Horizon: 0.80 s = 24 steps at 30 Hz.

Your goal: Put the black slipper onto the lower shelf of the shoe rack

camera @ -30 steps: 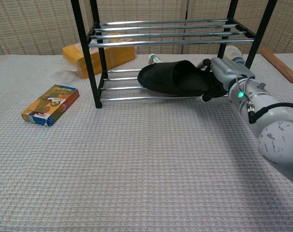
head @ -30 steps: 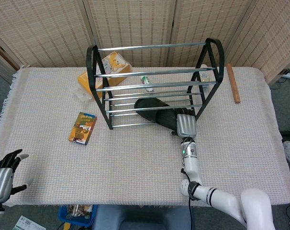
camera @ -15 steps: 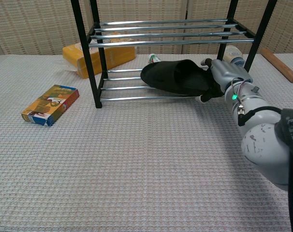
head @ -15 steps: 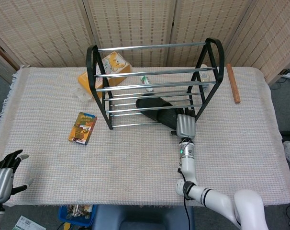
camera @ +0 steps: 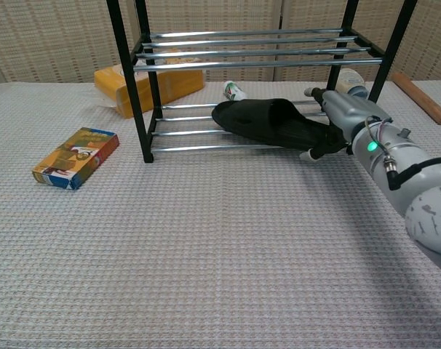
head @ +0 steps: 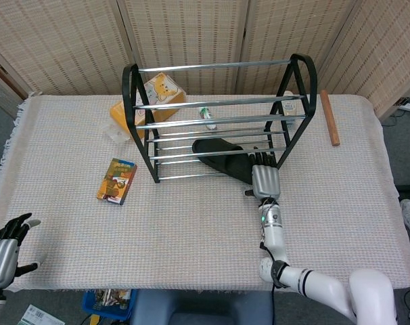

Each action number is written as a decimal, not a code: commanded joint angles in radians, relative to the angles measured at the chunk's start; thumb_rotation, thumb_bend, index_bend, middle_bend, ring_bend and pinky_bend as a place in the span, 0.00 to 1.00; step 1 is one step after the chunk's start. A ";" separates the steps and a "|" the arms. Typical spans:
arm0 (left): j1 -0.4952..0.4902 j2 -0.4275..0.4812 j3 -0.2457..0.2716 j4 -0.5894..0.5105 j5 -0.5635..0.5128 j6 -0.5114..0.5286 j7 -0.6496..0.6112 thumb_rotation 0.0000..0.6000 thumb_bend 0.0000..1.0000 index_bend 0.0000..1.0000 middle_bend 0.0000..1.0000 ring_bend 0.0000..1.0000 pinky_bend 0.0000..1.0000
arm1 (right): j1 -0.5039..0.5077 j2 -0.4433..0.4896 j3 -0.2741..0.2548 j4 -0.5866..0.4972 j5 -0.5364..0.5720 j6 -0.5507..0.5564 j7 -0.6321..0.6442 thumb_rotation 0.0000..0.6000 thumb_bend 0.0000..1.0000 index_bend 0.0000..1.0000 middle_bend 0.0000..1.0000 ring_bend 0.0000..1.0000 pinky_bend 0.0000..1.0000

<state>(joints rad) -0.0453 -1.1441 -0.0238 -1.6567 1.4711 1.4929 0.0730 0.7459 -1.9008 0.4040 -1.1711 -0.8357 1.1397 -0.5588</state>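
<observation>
Head view, with the shoe rack (head: pixel 218 118) as landmark: left hand (head: pixel 3 247) spread near the table's (head: pixel 191 223) front-left edge, black slipper (head: pixel 225 158) on the rack's lower bars, right hand (head: pixel 264 177) open at its heel, woven screens behind.

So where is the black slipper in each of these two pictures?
Head view: the black slipper lies just right of centre, on the shoe rack's lower bars, with the right hand at its near end.
Chest view: the slipper is upper middle, on the same low bars.
Shared landmark: the shoe rack, its black left post standing left of the slipper in both.
</observation>
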 commanded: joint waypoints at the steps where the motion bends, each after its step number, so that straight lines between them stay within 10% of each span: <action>1: 0.000 -0.001 0.000 -0.002 0.000 0.000 0.001 1.00 0.22 0.26 0.16 0.17 0.27 | -0.016 0.032 -0.027 -0.032 0.007 -0.006 -0.033 1.00 0.16 0.00 0.01 0.02 0.06; 24: 0.004 0.004 0.002 -0.014 -0.003 0.001 0.016 1.00 0.22 0.26 0.16 0.17 0.27 | -0.045 0.074 -0.097 -0.040 -0.053 -0.086 0.081 1.00 0.25 0.00 0.08 0.12 0.06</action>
<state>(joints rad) -0.0410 -1.1399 -0.0220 -1.6705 1.4677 1.4935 0.0892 0.7050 -1.8308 0.3119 -1.2053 -0.8832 1.0519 -0.4821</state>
